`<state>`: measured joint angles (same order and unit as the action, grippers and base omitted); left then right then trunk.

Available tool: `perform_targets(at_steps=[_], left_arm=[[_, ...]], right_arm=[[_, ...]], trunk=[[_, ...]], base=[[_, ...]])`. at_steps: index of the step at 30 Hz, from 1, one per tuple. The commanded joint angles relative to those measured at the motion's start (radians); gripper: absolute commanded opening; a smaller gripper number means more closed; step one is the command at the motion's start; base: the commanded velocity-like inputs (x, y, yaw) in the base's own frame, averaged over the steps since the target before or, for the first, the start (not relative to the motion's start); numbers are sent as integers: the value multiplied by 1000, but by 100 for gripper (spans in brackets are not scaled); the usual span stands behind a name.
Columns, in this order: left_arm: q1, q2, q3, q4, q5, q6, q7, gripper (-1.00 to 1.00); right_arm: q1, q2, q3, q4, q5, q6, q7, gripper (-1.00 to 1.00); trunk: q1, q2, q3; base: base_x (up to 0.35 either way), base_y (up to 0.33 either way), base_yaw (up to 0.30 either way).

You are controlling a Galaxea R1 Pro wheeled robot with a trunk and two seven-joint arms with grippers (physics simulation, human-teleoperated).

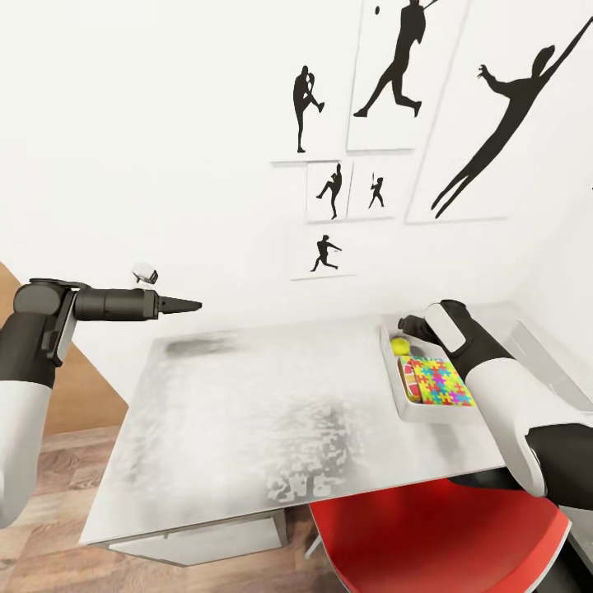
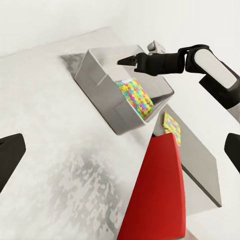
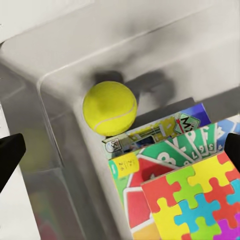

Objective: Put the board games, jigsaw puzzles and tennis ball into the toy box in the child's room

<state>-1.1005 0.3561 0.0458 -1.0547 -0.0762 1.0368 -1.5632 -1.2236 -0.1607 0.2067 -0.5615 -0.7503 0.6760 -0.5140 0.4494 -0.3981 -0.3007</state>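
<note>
The light-grey toy box point(image 1: 409, 409) point(image 2: 102, 87) stands at the right end of the white table point(image 1: 247, 412). Inside it lie the tennis ball point(image 1: 399, 346) point(image 3: 110, 108), a jigsaw puzzle point(image 1: 441, 383) point(image 2: 136, 97) point(image 3: 195, 205) and, under the puzzle, printed board games point(image 3: 155, 165). My right gripper point(image 1: 403, 323) point(image 2: 125, 61) point(image 3: 120, 152) hangs open just above the box's far end, over the ball, holding nothing. A second jigsaw puzzle point(image 2: 172, 127) lies on the lower grey desk section beside the box. My left gripper point(image 1: 188, 306) point(image 2: 120, 152) is open and empty, raised over the table's far left.
A red chair point(image 1: 436, 535) point(image 2: 155, 195) is tucked under the table's near right edge. The white wall with black silhouette pictures point(image 1: 387, 74) rises right behind the table. Wood-plank floor point(image 1: 58, 494) shows to the left.
</note>
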Motion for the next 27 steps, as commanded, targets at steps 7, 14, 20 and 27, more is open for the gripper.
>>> perform_targets(at_steps=[7,14,20,27], left_arm=[[-1,0,1,-1,-8,10,-8,100],[-1,0,0,-1,-8,10,-8,100],[-1,1,0,-1,-9,10,-8,100],[-1,19,0,-1,-9,10,-8,100]], right_arm=[[-1,-3,8,-1,-11,2,-9,100],[-1,-4,8,-5,-11,2,-9,100],[2,-13,9,-95,-11,10,-12,100],[12,-18,5,-332,-12,140,-26,100]], trunk=[[1,-2,9],[1,-2,20],[1,-2,30],[1,-2,41]], base=[[-153,0,0],[-128,0,0],[-17,0,0],[-93,0,0]])
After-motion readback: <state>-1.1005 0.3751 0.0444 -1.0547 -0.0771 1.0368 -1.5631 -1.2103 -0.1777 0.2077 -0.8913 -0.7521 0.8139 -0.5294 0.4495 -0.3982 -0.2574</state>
